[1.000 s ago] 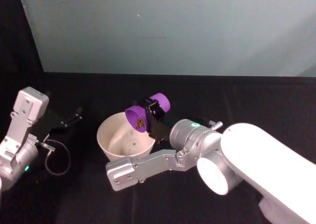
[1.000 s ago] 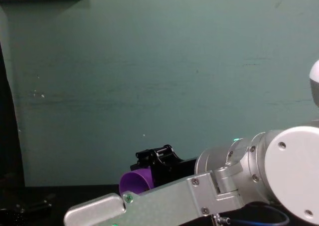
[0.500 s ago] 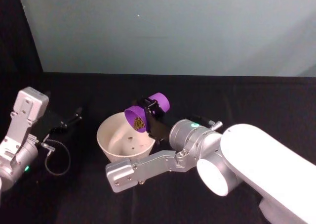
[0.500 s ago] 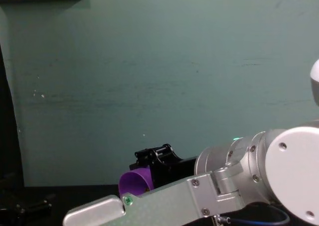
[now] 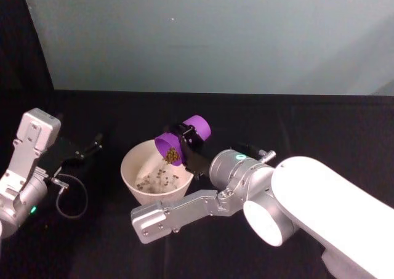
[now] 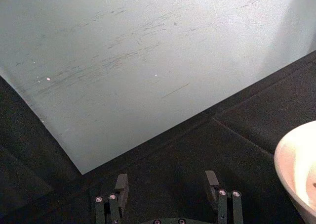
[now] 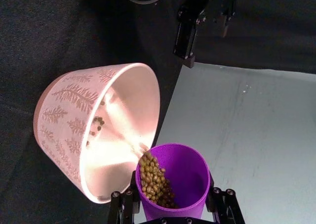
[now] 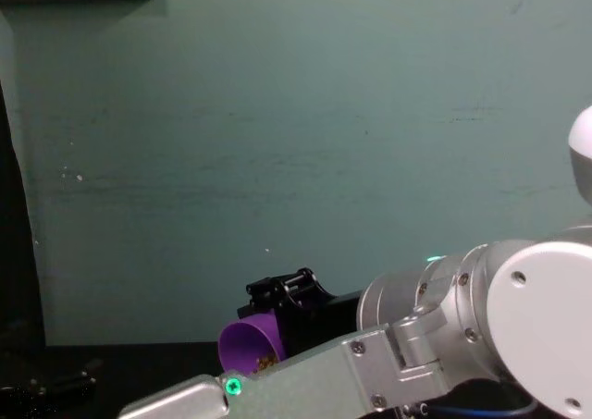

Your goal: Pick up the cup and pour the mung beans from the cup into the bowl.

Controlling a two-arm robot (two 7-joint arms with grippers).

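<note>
A: "Pour status?"
B: "We're approx. halfway: right gripper [image 7: 172, 210] pinches cup [image 7: 185, 167], tipped over bowl [image 7: 69, 105]; some mung beans [image 5: 157, 180] in bowl, rest in cup; left gripper [image 6: 166, 184] spread, parked at left."

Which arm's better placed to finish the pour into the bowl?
Right. The right pincer holds the purple cup tilted over the pinkish-white bowl, mung beans spilling in. The left pincer sits open and empty off to the bowl's left.
</note>
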